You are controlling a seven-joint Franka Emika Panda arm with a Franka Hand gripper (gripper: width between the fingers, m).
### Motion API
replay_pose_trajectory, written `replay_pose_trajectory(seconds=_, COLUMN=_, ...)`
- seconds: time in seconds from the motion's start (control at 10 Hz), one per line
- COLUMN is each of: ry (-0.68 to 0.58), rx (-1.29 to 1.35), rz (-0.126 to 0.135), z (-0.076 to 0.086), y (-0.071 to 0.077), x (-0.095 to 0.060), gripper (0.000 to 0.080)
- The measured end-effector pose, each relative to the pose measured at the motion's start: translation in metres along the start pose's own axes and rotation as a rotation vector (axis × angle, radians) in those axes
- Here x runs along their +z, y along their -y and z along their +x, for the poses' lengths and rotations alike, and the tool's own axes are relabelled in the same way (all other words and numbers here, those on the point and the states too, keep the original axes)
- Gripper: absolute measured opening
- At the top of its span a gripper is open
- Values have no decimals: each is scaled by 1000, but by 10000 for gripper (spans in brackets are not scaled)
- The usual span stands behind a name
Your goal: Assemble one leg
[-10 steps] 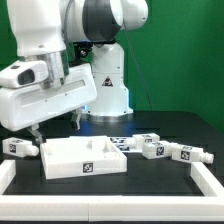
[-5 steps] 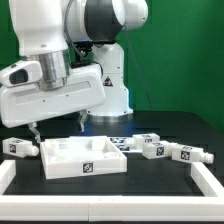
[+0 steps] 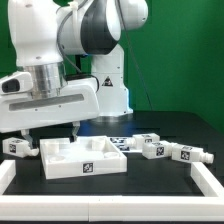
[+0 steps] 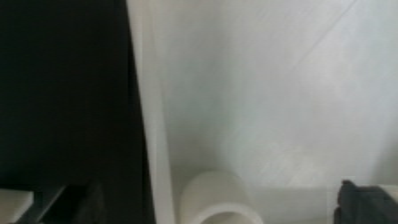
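Legs (image 3: 160, 150) lie untouched right of centre. The arm (image 3: 45, 40), biggest in frame, has swung lower over the white tray part (image 3: 85, 160) since a second ago. I judge it's still positioning, with no leg fetched yet. Black table (image 3: 140, 182), green backdrop (image 3: 190, 60). The gripper (image 3: 51, 131) looks spread and empty, though the wrist view is blurry.

Smooth, matt white plastic leg (image 3: 18, 147)
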State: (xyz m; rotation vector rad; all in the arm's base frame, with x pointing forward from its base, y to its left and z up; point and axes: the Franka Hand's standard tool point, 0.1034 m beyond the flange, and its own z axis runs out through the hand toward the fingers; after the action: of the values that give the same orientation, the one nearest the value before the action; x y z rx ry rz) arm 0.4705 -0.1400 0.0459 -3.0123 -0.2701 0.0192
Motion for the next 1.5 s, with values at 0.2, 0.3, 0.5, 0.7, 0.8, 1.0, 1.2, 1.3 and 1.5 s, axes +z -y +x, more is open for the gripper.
replay_pose_trajectory(seconds=0.2, ry=-7, rx=-32, rz=-25, z=-7, y=-18, x=17, gripper=649)
replay_pose_trajectory(seconds=0.3, ry=-5, rx=-16, rz=-31, z=-10, y=-23, x=28, gripper=649)
replay_pose_trajectory(seconds=0.5, ry=-11, rx=-14, rz=-38, z=-8, y=-23, x=32, gripper=649)
replay_pose_trajectory(seconds=0.7, ry=-9, rx=-14, rz=-37, z=-9, y=-23, x=33, gripper=405)
replay_pose_trajectory(seconds=0.8, ry=-9, rx=-14, rz=-37, z=-9, y=-23, x=33, gripper=405)
replay_pose_trajectory(seconds=1.0, ry=-9, rx=-14, rz=-37, z=-9, y=-23, x=33, gripper=217)
replay_pose_trajectory(seconds=1.2, ry=-23, rx=194, rz=-31, z=4, y=-11, x=30, gripper=54)
replay_pose_trajectory(seconds=1.3, ry=-9, rx=295, rz=-9, z=10, y=-3, x=29, gripper=54)
replay_pose_trajectory(seconds=1.5, ry=-4, rx=321, rz=4, z=21, y=-8, x=27, gripper=54)
